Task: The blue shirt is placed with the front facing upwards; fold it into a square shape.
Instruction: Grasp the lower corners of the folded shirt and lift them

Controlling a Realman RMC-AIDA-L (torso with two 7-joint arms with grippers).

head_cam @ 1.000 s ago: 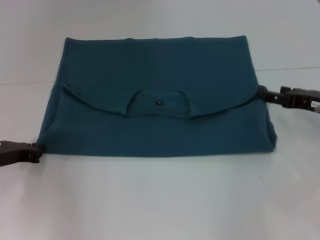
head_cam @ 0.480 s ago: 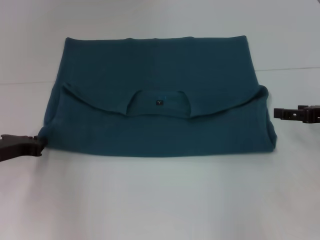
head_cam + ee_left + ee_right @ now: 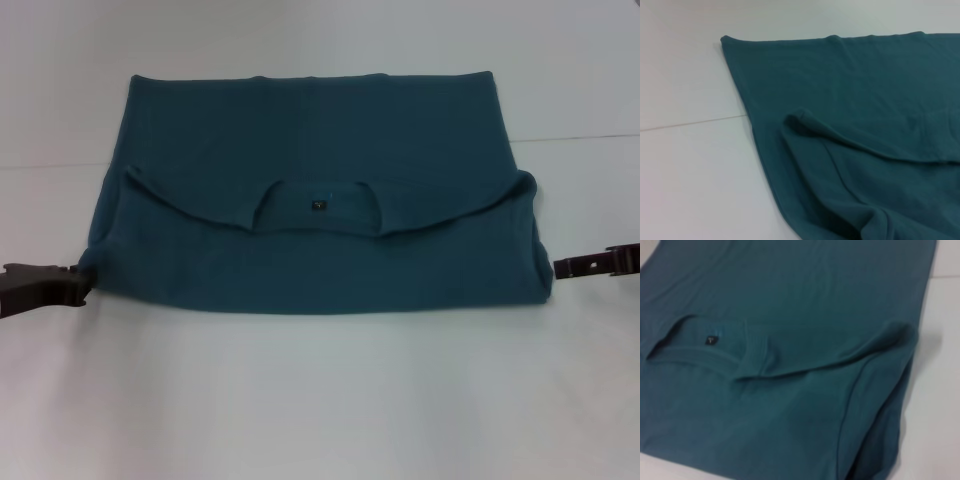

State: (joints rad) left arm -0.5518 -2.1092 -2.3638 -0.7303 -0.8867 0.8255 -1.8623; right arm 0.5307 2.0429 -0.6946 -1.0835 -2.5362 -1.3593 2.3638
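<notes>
The blue shirt (image 3: 320, 250) lies on the white table as a wide rectangle, plain side showing. Its collar end is folded toward me, so the neckline and the small black neck label (image 3: 317, 205) sit at mid-width. My left gripper (image 3: 80, 285) is low at the shirt's near left corner, right at the cloth edge, nearly closed and holding the cloth. My right gripper (image 3: 560, 267) hovers just off the near right corner, open and apart from the cloth. The left wrist view shows the shirt (image 3: 865, 125) with its folded flap. The right wrist view shows the collar and label (image 3: 710, 340).
The white table (image 3: 320, 400) stretches out on all sides of the shirt. A thin seam line (image 3: 50, 165) crosses it behind the shirt's middle.
My right gripper came down from the folded flap's right end and moved toward me and outward. The left gripper rose slightly at the near left corner and the cloth there slackened.
</notes>
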